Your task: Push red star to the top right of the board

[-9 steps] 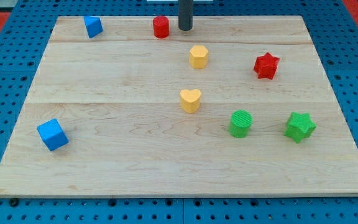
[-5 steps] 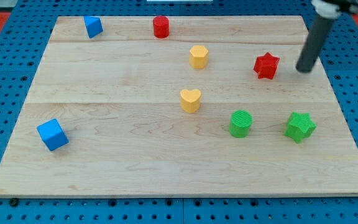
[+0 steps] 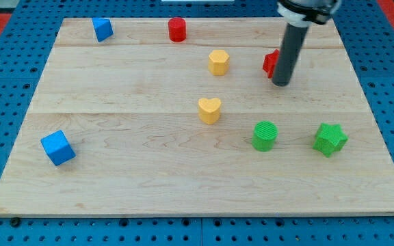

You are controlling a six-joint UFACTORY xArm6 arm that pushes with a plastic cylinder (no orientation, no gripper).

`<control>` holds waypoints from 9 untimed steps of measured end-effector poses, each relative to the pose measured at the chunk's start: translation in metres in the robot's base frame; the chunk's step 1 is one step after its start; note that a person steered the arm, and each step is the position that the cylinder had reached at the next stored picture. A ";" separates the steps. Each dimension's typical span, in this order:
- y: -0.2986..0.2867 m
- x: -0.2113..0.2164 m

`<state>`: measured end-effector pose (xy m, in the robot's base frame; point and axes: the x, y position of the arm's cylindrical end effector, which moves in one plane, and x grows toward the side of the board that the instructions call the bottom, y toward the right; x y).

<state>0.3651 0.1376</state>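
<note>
The red star (image 3: 270, 63) lies in the upper right part of the wooden board (image 3: 149, 178), mostly hidden behind my rod. My tip (image 3: 282, 83) rests on the board touching the star's lower right side. Only the star's left edge shows.
A red cylinder (image 3: 177, 29) and a blue block (image 3: 102, 29) stand near the top edge. A yellow hexagon-like block (image 3: 218, 62) and a yellow heart (image 3: 210, 110) are mid-board. A green cylinder (image 3: 265, 135) and green star (image 3: 330, 139) are lower right. A blue cube (image 3: 58, 147) is lower left.
My tip swept from the top centre to the star's right, then moved left against it. The red star has shifted left and slightly up.
</note>
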 end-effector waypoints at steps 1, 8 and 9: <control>0.011 -0.030; 0.018 -0.034; -0.023 0.015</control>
<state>0.3797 0.1144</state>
